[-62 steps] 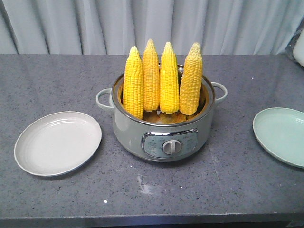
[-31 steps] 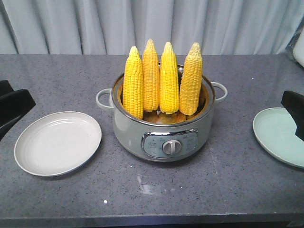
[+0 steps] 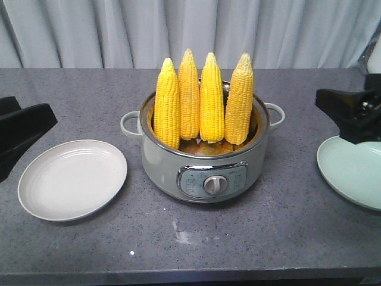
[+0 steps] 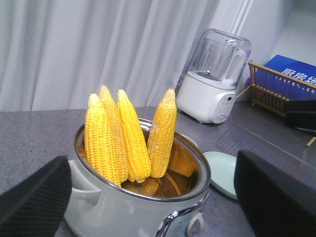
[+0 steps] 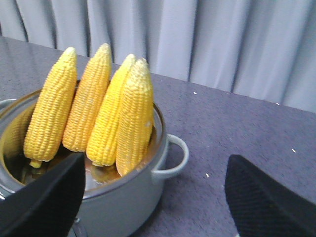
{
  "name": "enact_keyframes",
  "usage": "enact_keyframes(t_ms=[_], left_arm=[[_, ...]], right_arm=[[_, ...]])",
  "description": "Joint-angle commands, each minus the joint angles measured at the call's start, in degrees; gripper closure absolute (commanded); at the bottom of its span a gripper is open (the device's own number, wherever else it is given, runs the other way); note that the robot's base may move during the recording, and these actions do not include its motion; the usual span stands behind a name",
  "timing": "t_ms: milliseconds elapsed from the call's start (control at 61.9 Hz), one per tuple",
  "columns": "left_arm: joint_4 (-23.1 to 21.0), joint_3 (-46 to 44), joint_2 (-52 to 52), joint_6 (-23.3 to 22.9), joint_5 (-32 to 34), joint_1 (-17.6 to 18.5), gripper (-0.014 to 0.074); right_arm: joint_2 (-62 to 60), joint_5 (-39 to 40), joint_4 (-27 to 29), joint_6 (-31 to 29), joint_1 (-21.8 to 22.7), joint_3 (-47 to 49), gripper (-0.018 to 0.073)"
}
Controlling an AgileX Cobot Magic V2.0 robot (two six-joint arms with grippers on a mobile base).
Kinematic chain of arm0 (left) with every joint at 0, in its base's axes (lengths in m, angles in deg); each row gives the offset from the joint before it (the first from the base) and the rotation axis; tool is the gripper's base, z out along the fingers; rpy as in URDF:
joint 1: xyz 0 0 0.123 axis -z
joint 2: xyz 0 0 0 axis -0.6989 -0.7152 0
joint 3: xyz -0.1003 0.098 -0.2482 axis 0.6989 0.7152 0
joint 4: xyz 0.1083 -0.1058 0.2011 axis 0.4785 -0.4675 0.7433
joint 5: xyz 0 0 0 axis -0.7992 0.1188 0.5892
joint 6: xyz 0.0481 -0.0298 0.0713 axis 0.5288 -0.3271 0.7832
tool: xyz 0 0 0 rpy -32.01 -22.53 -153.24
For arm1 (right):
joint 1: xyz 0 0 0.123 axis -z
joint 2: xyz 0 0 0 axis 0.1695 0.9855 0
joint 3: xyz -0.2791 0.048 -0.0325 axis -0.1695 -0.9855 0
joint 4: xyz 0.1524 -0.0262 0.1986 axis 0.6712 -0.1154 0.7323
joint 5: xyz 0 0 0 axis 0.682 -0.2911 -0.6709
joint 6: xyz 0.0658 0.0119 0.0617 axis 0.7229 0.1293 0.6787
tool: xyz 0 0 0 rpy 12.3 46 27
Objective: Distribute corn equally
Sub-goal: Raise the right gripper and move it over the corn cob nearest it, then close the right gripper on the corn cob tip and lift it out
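While corn stands in pot | left tool, right tool flank, apart

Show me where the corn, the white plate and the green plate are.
corn (image 3: pixel 211 98): front view, middle of one cob
white plate (image 3: pixel 72 180): front view, bare centre
green plate (image 3: pixel 351 173): front view, bare inner surface

Left claw, right claw — agape.

Pale grey curtain, speckled grey countertop
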Motion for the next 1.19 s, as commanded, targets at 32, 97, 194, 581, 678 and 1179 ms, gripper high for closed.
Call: enact_keyframes(t_ms=[32,97,194,581,678,1179], left_arm=[[-3.24,-2.01,0.15,-0.61,-0.39,0.23,-0.0026],[-3.24,-2.01,0.15,-0.61,-0.39,0.23,-0.0022],[-3.24,-2.01,0.15,-0.61,-0.39,0.23,-0.0011],[-3.2,-2.01,0.15,-0.61,-1.23,0.23,0.0005],[-3.2,-2.01,0.15,-0.61,-1.23,0.23,0.0006],[-3.13,-2.01,0.15,-0.61,-1.46,0.23,0.0005]], right_arm=[[7.07,-0.38,17.39,-18.51,0.34,5.69,-0.0004],[10.68,-0.78,23.99,-26.29,0.34,7.14,-0.0004],[15.56,-1.15,31.08,-34.71,0.34,9.29,-0.0004],[29.55,-2.16,37.85,-40.5,-3.94,20.39,-0.0005],[31.48,6.14,37.83,-40.67,-7.11,21.32,-0.0005],[39.32,10.01,38.58,-39.98,-10.66,24.14,-0.0005]])
